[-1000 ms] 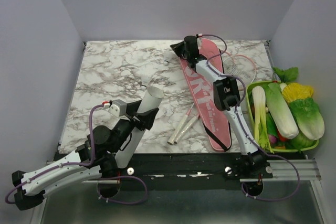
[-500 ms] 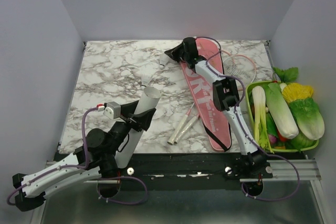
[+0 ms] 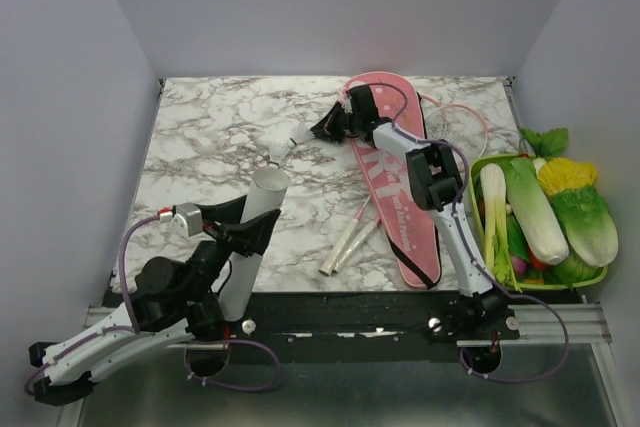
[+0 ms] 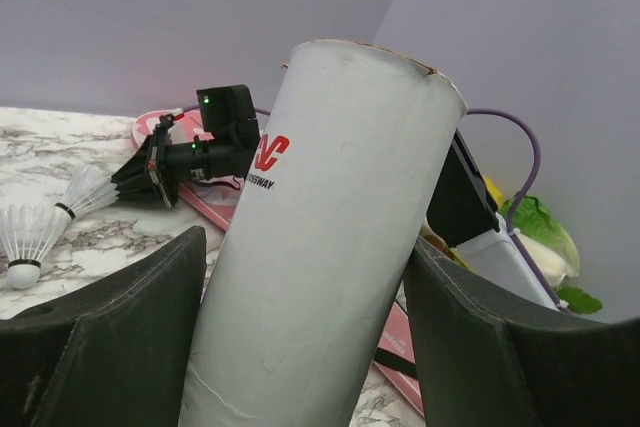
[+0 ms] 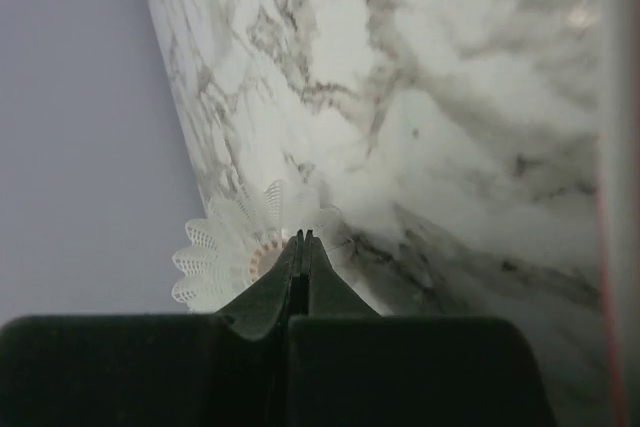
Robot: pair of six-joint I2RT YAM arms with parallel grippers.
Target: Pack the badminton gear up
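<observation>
two shuttlecocks: one white feather shuttlecock (image 3: 298,138) pinched in your right pincer (image 3: 316,132), tips shut on it, and a second shuttlecock (image 3: 277,156) on the marble table (image 3: 210,137) just past them. left pincer (image 3: 250,222) is clamped round the one long white cardboard tube (image 3: 262,192), tilted, with a red logo and "ssway". one pink racket bag (image 3: 398,209) lies behind the right pincer. green basket (image 3: 495,156) holds toy veg (image 3: 535,212).

Setting: a robot test cell in a laboratory.

Evidence:
- Plain lavender wall panels (image 3: 330,7) enclose a marble-patterned tabletop (image 3: 200,137) on three sides. One panel rises directly beyond the closed jaws of the right gripper (image 5: 302,237).
- Behind both sets of jaws, the two arms are bolted to a black base rail (image 3: 340,312) on aluminium framing (image 3: 560,319), with purple cable (image 3: 122,257) exposed.
- Staged props: a white tube (image 4: 330,197) clamped in the left gripper (image 4: 303,247), a shuttlecock (image 5: 225,252) at the right jaw tips, and toy vegetables (image 3: 535,209) in a green basket (image 3: 476,169) right of the right jaws.
</observation>
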